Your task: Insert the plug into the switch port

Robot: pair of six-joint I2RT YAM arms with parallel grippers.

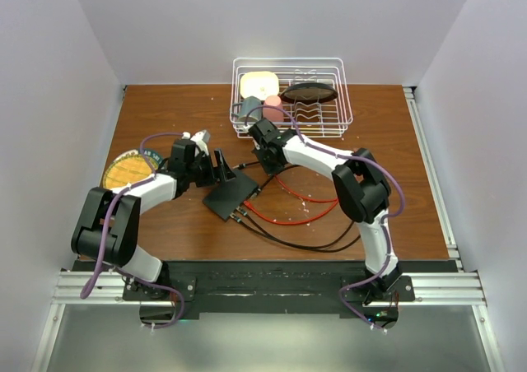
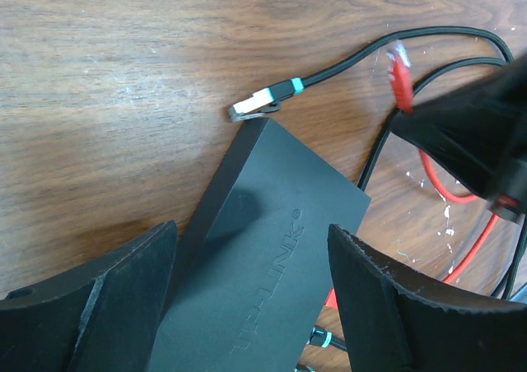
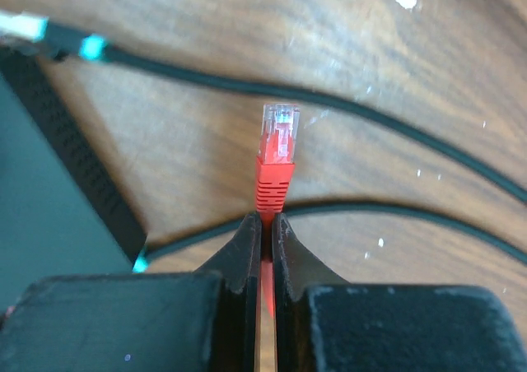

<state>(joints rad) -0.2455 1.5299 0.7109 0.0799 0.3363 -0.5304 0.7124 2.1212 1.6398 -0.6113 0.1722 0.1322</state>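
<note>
Left gripper (image 2: 254, 239): spread wide over switch (image 2: 263, 265), nothing held. Right gripper (image 3: 265, 228): pinched tight on red plug (image 3: 277, 146) at its boot, right of switch. Black-cable connector (image 2: 255, 104): loose by switch corner.

The switch (image 2: 263, 257) is running off the bottom edge of the left wrist view, its sockets lying out of sight. In the right wrist view it is blurring into the left edge. The plug (image 3: 276, 154) is vanishing rearward between the right gripper's (image 3: 266, 222) pinched fingers, which are hiding most of its red cable (image 3: 268, 281)
</note>
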